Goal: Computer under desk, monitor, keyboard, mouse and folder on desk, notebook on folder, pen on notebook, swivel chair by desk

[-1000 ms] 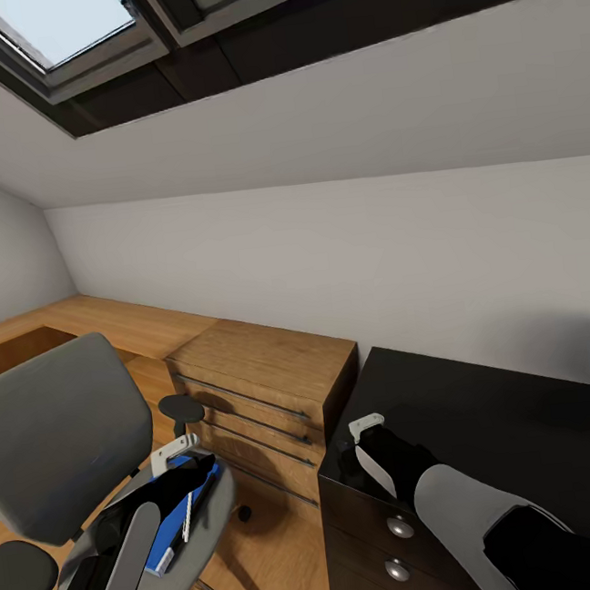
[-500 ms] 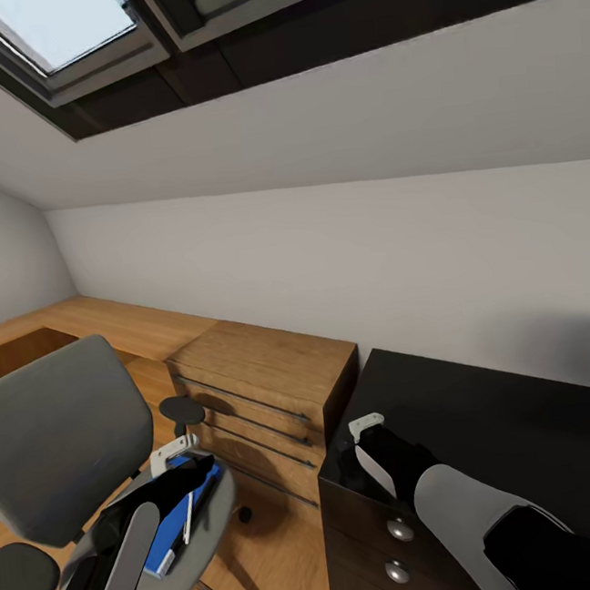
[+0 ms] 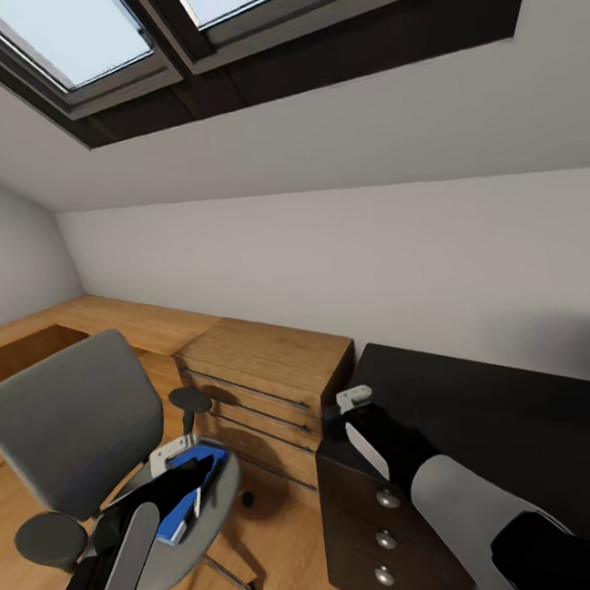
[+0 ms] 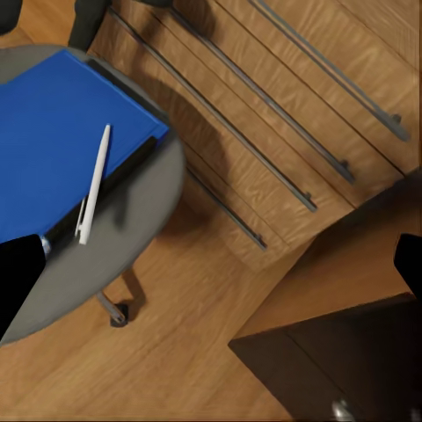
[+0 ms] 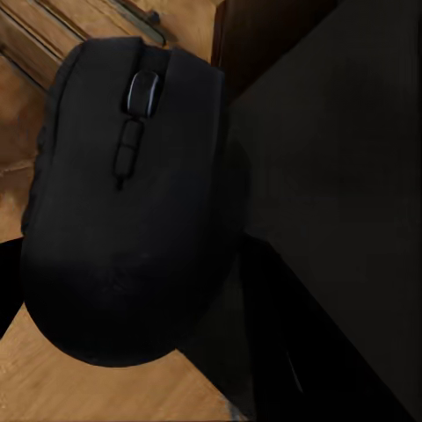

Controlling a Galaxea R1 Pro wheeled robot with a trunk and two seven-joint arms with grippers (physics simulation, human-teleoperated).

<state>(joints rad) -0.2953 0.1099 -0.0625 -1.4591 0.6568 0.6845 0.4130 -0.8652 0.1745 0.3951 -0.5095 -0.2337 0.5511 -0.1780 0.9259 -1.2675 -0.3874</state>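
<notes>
The grey swivel chair [image 3: 72, 430] stands at the left with the blue folder [image 3: 178, 528] lying on its seat and the white pen [image 3: 198, 501] on the folder. My left gripper [image 3: 192, 476] hovers just above them, open. The left wrist view has the folder [image 4: 53, 149], the pen [image 4: 94, 180] and the chair seat [image 4: 132, 237] below the open left gripper [image 4: 211, 272], with nothing between its fingers. My right gripper [image 3: 350, 437] is over the corner of a dark cabinet, shut on the black mouse [image 5: 132, 176].
A wooden drawer chest [image 3: 267, 371] stands against the wall between the chair and a dark cabinet with round knobs [image 3: 385, 523]. Both show again in the left wrist view, the chest [image 4: 290, 114] and the cabinet corner [image 4: 352, 360]. Skylights sit in the sloped ceiling overhead.
The whole head view has shifted: more of the skylights and a third cabinet knob show, so the camera moved. The left arm keeps its pose over the chair, and the right arm has moved a little over the cabinet.
</notes>
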